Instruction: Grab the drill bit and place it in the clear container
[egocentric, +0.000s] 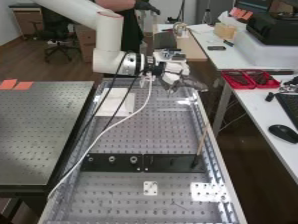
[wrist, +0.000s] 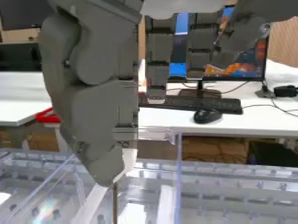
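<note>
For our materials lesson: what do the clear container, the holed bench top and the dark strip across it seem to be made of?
Clear container: probably smooth, glossy plastic, as its walls are see-through with shiny edges; glass is possible.
Holed bench top: likely bare metal, grey with bright glare.
Dark strip: black, fairly dull; coated metal or plastic, I can't tell which.
</note>
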